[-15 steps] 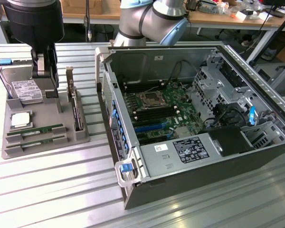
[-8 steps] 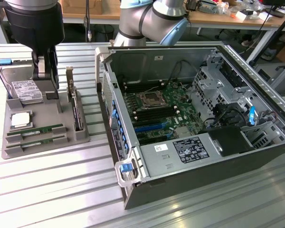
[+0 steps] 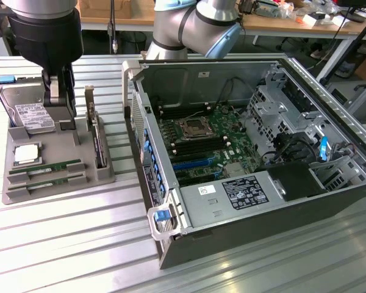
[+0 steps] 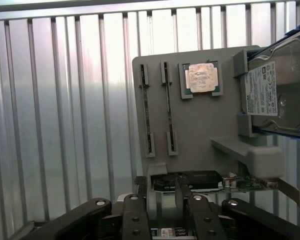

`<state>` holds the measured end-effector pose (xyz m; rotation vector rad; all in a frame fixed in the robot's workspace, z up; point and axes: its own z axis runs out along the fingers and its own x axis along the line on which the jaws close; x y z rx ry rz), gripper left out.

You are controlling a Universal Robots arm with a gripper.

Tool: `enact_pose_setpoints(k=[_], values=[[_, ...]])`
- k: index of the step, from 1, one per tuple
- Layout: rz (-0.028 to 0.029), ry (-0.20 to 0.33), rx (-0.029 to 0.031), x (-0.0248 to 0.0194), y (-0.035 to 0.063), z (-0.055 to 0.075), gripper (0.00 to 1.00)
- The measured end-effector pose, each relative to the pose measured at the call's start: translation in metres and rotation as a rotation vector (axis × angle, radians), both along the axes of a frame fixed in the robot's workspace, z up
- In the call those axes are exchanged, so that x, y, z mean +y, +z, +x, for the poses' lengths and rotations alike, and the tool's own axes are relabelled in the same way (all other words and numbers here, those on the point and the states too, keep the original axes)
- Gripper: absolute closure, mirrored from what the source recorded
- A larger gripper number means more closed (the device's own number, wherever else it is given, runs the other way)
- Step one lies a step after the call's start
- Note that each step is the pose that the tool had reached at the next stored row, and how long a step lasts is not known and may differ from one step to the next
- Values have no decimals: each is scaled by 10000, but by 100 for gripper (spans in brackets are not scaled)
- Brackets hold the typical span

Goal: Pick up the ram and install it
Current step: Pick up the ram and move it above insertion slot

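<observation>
Tool (image 3: 61, 119) partly hides hard drive (image 3: 23, 108); ram (image 3: 46, 166) lies unobstructed.

I'm looking at a ribbed metal table (image 3: 67, 244); its slats run across the frame and catch glare in the lower left. Two things lie directly on it. A gray tray (image 3: 49, 190) sits flat at the exterior view's left, at middle height. An open case (image 3: 262, 229) lies on its side just beside the tray, filling centre to right. In the wrist view I see the same slats (image 4: 55, 125) under the tray (image 4: 200, 125).
</observation>
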<state>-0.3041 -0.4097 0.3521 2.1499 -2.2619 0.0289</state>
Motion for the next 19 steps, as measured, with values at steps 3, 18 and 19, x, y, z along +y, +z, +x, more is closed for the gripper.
enact_pose_setpoints(k=[3,18,19], values=[[0,1,0,0,-25,0,64],[0,0,0,0,-123,0,64],[-1,0,0,0,-131,0,64]])
